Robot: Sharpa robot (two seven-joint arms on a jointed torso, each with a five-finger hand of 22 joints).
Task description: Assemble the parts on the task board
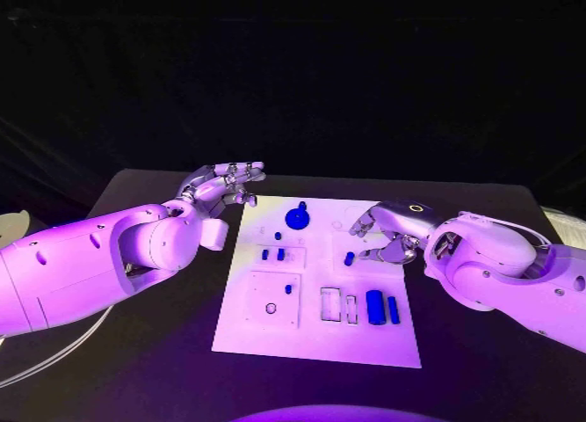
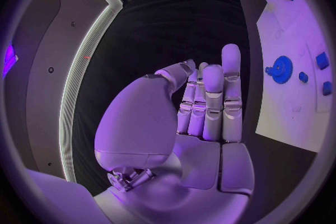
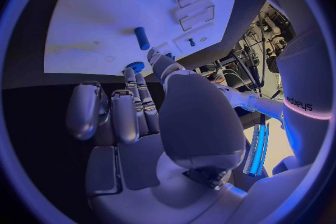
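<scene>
While both arms reach in from the sides, the black table (image 1: 141,352) takes up most of the head view, with the white task board (image 1: 315,338) sitting dead center on it.

Left hand (image 1: 223,186) is up in the upper left-middle of the frame, just off the board's top left corner. Its fingers (image 2: 213,101) are held straight and close together, thumb tucked in toward them, nothing in its grasp.

Right hand (image 1: 387,237) hangs over the board's right edge, middle right of the frame. Fingers are curled in a bit, and I honestly can't tell if it's got anything pinched.

Parts on the board, big to small: a blue gear (image 1: 298,216) near the top center, two blue blocks (image 1: 375,307) side by side at the lower right, a little blue peg (image 1: 350,258) just left of the right hand, and a pair of small blue pieces (image 1: 272,254) at the middle left.
</scene>
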